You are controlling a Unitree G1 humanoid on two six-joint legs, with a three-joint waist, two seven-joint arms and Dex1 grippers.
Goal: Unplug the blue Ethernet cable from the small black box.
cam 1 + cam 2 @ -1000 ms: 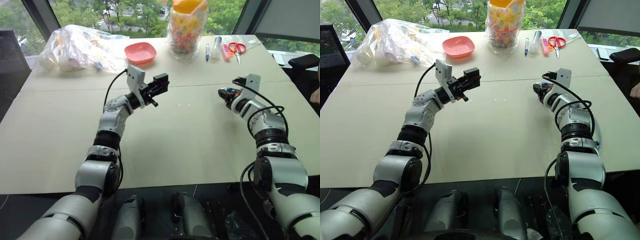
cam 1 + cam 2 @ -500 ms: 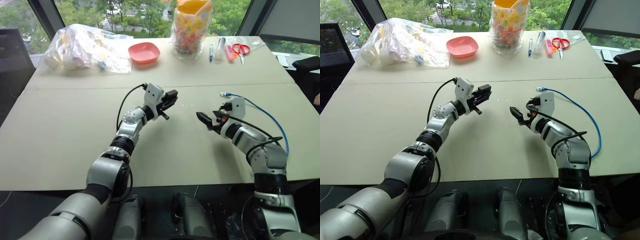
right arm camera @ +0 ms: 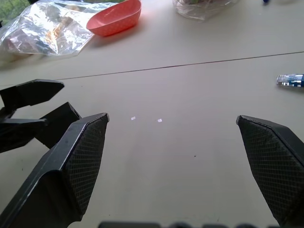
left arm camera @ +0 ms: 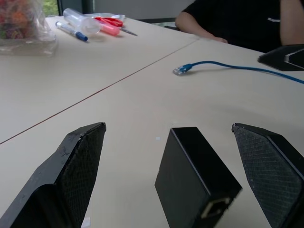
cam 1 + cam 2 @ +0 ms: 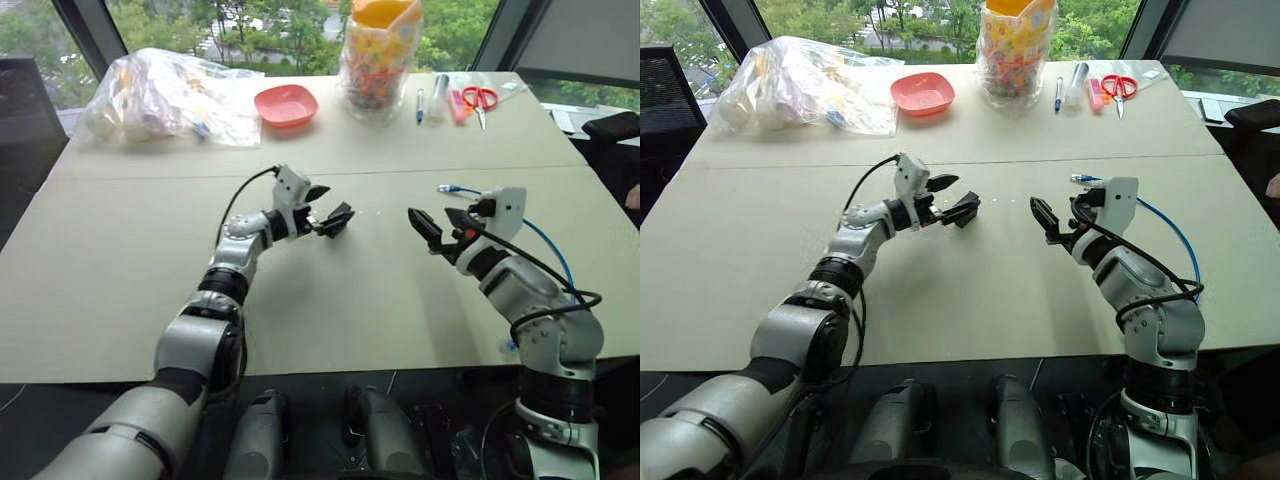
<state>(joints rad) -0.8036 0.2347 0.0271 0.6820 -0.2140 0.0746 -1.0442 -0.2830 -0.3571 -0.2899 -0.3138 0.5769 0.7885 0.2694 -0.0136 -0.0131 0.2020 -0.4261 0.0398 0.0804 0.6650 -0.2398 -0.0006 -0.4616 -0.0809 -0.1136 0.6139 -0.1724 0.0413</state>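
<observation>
On the counter (image 5: 120,260) the blue cable (image 4: 237,66) lies loose at two o'clock, plug out. The black box (image 4: 192,175) sits between the spread fingers of the left tool (image 5: 333,212); the right tool (image 5: 437,222) is released too. Unplugging looks finished; next, arms withdraw.

At the far edge of the tan table (image 5: 120,270) we see a crumpled clear plastic bag (image 5: 165,95) with a shallow pink dish (image 5: 285,104) just beside it. Further along stands a tall clear container (image 5: 378,55) with colourful contents and an orange top. Near it lie a blue-capped pen (image 5: 419,104), a clear tube (image 5: 437,95), a pink marker (image 5: 455,105) and red-handled scissors (image 5: 478,99). A person's dark-sleeved arm (image 4: 228,21) rests at the table's edge.
</observation>
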